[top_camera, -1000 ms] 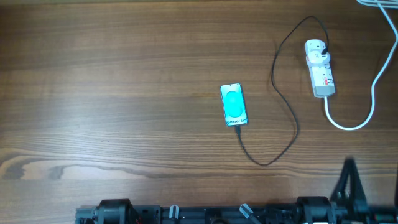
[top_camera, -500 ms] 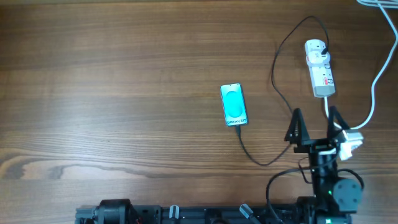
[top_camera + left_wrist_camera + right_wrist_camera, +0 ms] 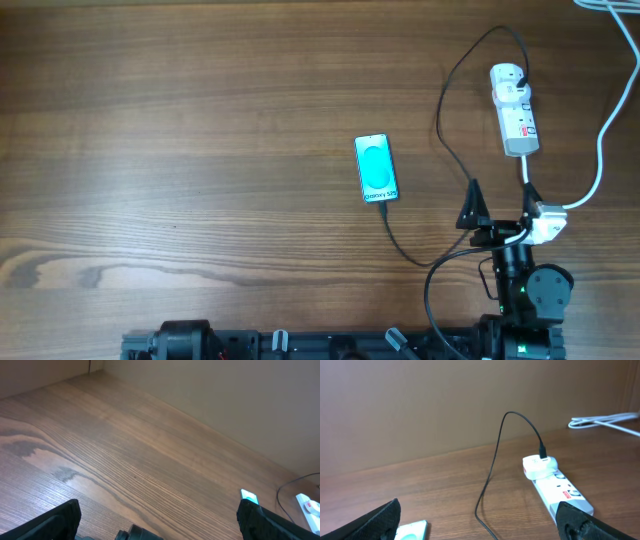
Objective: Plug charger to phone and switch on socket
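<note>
Now, my right gripper [image 3: 500,192] was spread wide and empty, hovering near socket [image 3: 513,110], lined up on its near end, likely set for switch. Left gripper [image 3: 159,507] was also spread, holding nothing, parked high over bare table [image 3: 125,450], out of way. Phone [image 3: 376,168] lay mid-table, screen lit. Charger [image 3: 438,120] ran from socket's far end, looped round, met phone's near end. Whether seated, couldn't tell.
</note>
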